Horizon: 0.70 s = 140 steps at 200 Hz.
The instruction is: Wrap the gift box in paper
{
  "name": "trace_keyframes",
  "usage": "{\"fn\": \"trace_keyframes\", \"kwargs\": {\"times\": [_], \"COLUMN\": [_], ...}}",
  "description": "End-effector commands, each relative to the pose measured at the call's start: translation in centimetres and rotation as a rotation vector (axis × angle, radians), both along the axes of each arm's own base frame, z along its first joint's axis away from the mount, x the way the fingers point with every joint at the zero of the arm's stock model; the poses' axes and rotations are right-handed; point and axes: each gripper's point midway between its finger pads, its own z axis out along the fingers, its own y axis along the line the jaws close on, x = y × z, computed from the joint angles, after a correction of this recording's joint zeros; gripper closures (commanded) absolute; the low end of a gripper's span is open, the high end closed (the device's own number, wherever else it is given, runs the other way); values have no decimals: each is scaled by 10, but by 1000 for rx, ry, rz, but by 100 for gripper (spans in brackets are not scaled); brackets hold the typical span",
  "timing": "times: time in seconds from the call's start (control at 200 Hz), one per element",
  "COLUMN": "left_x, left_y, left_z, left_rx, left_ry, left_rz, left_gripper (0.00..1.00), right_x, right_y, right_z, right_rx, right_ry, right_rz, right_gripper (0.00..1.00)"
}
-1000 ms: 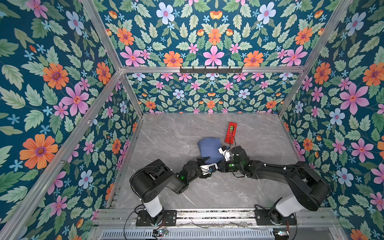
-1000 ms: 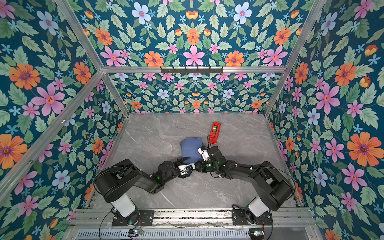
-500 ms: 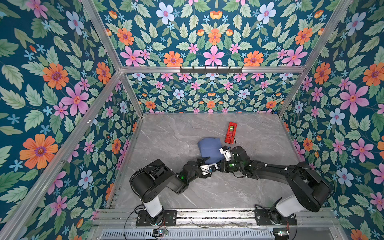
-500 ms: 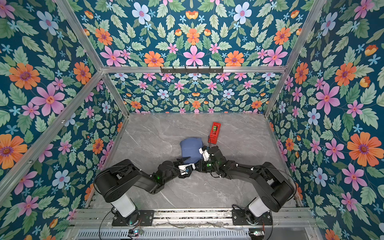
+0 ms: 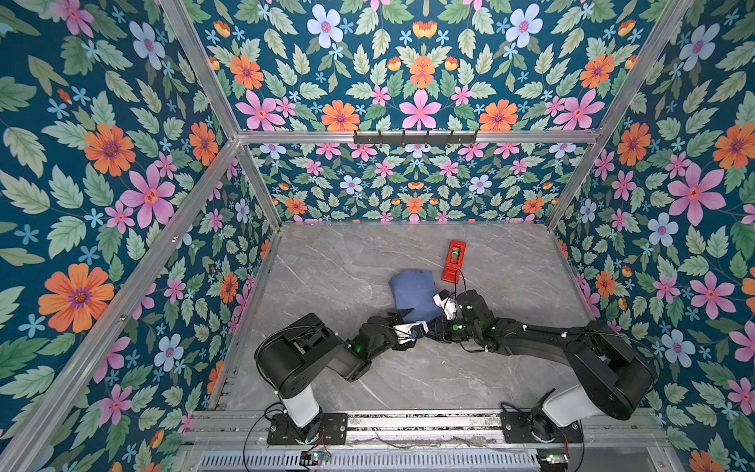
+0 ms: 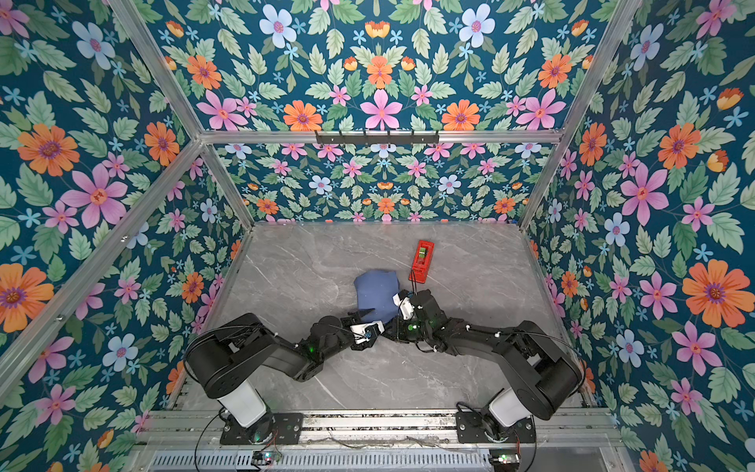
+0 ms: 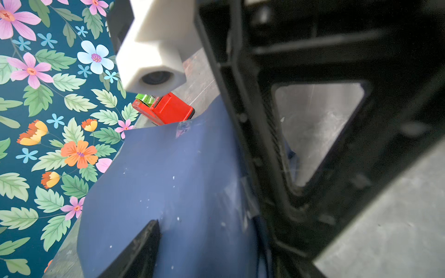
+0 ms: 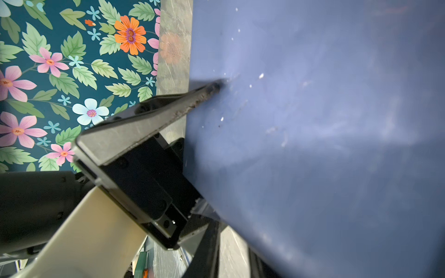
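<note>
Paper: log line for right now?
paper: bundled, dark face out; box: not visible; left gripper: fingertip on paper, grip unclear; right gripper: at paper, grip unclear

Slate-blue paper (image 7: pixel 173 187) fills the middle; just past its edge a red tape dispenser (image 7: pixel 169 110) holding green tape lies on the desk (image 7: pixel 385 228).

Enclosure walls (image 5: pixel 408 81) on three sides: dark teal paper, pink, orange and pale blue flowers, green leaves. Aluminium frame (image 5: pixel 286 137) runs along the corners and across the back wall. Black hook rail (image 5: pixel 414 138) fixed on the back crossbar. Tabletop (image 5: pixel 347 253) grey, marble-veined, matt sheen. Slotted metal rail (image 5: pixel 421 421) along the front edge. Even, soft light.
</note>
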Motion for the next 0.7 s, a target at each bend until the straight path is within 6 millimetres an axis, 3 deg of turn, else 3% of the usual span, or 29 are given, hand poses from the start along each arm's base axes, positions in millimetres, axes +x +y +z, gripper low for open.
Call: {"fn": "trace_keyframes", "kwargs": {"times": [0.0,0.175,0.475,0.695], "left_x": [-4,-4,-4,-4], "left_y": [5,5,5,5], "left_z": [-17,-16,-14,-15], "left_rx": [43,40,30,33], "left_ry": [66,65,66,67], "left_rz": [10,9,11,13], "left_gripper": [31,32,35,36], "right_x": [-2,-4,-8,-8], "right_y": [-2,-5,-11,-8], "right_z": [-1,-1,-9,-6], "right_rx": [-7,-10,-28,-6], "right_ry": [10,10,31,30], "right_rz": [-9,-15,-31,-24], "right_gripper": [77,78,94,100]}}
